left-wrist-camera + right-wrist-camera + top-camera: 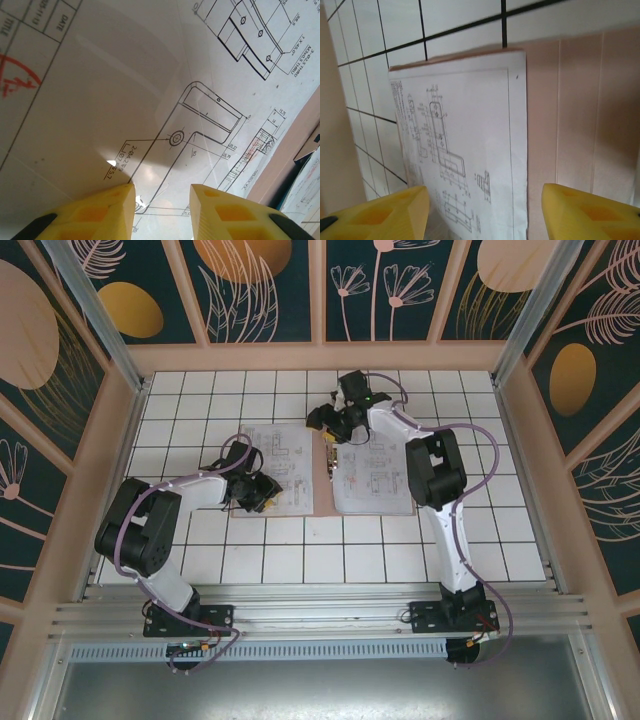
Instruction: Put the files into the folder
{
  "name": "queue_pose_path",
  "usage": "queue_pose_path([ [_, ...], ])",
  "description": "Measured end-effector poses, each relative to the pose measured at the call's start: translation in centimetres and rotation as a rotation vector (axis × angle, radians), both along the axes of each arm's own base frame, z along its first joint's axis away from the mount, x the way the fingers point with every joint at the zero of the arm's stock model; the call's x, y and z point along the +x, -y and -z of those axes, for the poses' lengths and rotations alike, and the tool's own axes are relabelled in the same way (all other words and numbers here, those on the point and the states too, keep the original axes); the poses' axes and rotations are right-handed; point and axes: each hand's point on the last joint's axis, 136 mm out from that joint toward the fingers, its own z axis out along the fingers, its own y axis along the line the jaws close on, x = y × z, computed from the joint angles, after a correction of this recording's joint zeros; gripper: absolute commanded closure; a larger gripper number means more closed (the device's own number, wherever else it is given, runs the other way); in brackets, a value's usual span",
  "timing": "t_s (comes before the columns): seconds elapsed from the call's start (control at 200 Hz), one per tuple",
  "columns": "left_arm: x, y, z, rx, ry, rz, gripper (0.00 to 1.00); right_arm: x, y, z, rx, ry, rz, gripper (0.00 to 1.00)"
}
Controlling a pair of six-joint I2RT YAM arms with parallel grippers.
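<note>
Two white sheets (285,455) of black line drawings lie on the open folder (323,490), one on each half. Of its pinkish-brown card we see little more than the creased middle strip and thin edges. The left arm (160,515) covers the near left corner of the left sheet, and the right arm (432,475) crosses the right sheet (372,485).

The left fingers (252,490), yellow and blocky, stand partly open just over the left sheet. Paper shows through the gap, and we see nothing pinched. The right fingers (338,422) hang wide apart and empty over the folder's far edge, at the fold.

Everything rests on a white tiled counter (330,550) with dark grout. A red scribble (15,75) on the left sheet is unreadable to us.
</note>
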Motion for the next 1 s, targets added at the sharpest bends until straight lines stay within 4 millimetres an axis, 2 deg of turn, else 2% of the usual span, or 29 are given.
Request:
queue_pose_path([
  [0.15,0.1,0.0,0.0,-0.006,0.001,-0.008,0.65,-2.6,0.5,-1.1,0.021,-0.025,-0.008,0.39],
  [0.385,0.3,0.4,0.0,-0.025,0.01,-0.014,0.65,-6.3,2.2,-5.1,0.047,0.019,0.011,0.39],
  [0.485,0.5,1.2,0.1,-0.039,0.01,0.004,0.65,-7.3,4.0,-6.8,0.046,0.053,0.064,0.39],
  [0.59,0.7,2.9,0.1,-0.053,0.019,0.044,0.65,-7.8,7.2,-7.7,0.048,0.069,0.169,0.4],
  [0.701,0.7,5.7,0.1,-0.078,0.027,0.099,0.66,-7.9,11.0,-7.4,0.053,0.05,0.297,0.41],
  [0.801,0.6,8.0,0.1,-0.1,0.025,0.146,0.67,-8.2,13.5,-6.2,0.068,0.007,0.394,0.42],
  [1.001,1.0,11.4,-0.1,-0.136,0.023,0.211,0.68,-8.9,15.5,-3.4,0.112,-0.105,0.516,0.47],
])
